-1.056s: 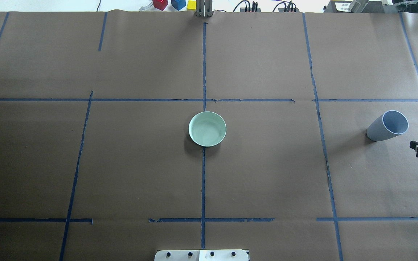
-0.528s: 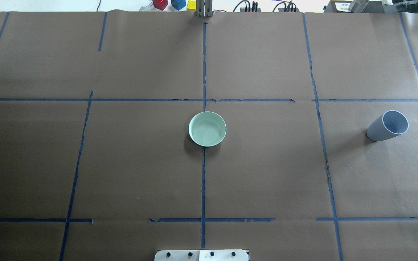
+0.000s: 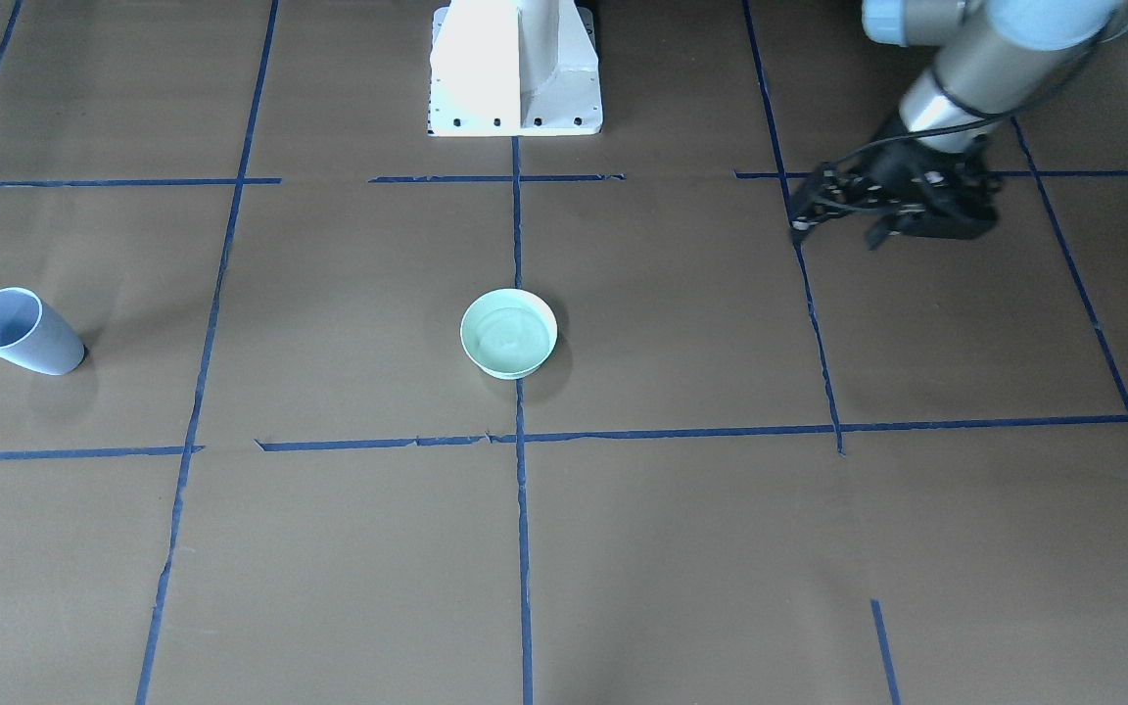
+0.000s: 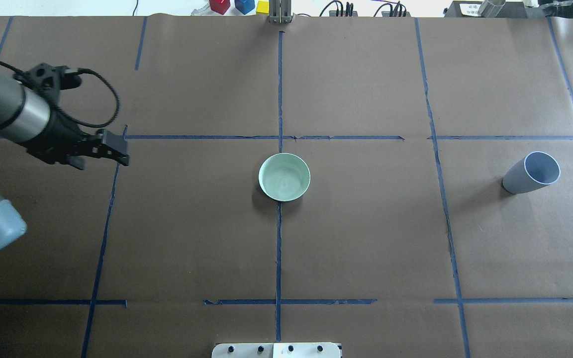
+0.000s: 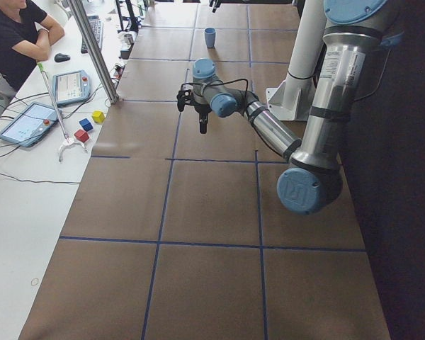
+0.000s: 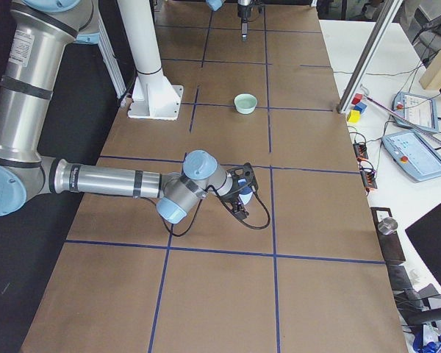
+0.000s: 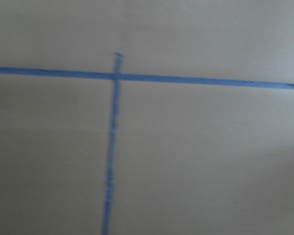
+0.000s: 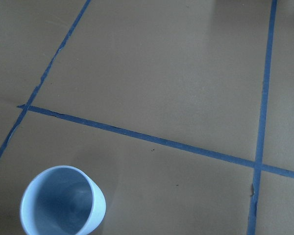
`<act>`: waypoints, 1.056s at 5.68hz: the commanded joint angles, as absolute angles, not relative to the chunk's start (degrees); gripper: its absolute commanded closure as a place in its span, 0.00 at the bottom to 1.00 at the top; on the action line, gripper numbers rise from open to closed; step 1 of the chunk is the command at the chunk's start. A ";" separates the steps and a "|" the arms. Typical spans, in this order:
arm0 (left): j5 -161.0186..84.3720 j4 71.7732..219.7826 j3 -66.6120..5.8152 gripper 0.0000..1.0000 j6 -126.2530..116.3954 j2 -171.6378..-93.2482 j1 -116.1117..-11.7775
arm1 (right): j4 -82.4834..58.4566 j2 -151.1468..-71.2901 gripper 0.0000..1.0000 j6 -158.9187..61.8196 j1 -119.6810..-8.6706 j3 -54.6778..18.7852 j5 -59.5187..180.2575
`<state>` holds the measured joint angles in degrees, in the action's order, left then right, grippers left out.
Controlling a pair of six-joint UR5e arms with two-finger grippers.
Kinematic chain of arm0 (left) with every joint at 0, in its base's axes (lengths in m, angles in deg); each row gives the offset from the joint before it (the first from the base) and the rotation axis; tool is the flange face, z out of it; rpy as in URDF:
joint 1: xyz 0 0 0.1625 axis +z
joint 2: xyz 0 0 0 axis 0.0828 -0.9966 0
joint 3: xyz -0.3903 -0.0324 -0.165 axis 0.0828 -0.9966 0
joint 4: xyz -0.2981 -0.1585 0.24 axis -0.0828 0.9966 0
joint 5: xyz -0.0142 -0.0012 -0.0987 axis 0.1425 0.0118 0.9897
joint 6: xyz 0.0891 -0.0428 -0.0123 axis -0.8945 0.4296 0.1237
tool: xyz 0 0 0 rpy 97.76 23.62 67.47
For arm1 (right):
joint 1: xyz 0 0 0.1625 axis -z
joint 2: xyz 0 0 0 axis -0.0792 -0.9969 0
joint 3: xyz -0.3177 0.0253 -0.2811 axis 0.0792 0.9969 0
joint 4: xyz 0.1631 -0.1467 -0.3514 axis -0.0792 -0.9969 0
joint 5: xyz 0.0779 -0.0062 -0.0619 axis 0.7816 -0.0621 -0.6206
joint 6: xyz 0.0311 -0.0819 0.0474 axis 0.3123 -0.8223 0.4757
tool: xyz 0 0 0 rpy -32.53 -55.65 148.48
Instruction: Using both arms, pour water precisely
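Arms first: I count two. The left arm (image 4: 3, 107) reaches in on the robot's left of the bowl. The right arm (image 6: 110, 180) stretches low over the table on the far side, beyond the cup.

I have one pale green bowl (image 4: 284, 176), and I take it as my landmark. One blue-grey cup (image 4: 532, 173) stands well apart from the bowl on the robot's right. It is upright with its mouth up, so its long axis is vertical.

The left gripper (image 4: 117, 149) hangs well apart from the bowl on the opposite side and carries nothing. Its fingers are parted wide.

The right gripper (image 6: 239, 200) shows only in the side view, and it is parted wide. Its wrist camera looks down on the cup close by, which makes it by far the nearer hand to the cup. The left gripper is the nearer one to the bowl.

No water shows inside the bowl. I cannot tell whether any sits in the cup.

My judgement is that any cup move belongs to the right arm, approaching side-on across that vertical axis.
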<state>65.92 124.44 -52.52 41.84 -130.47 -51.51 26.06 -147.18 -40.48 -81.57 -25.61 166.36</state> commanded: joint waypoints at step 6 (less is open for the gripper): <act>60.24 129.13 -22.51 0.17 54.76 -157.32 -39.31 | -3.08 -137.75 0.00 -63.27 -89.27 -26.11 174.54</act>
<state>62.85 126.26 -24.43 52.76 -156.71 -41.19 0.15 -138.58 -61.24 -88.67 -26.08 174.12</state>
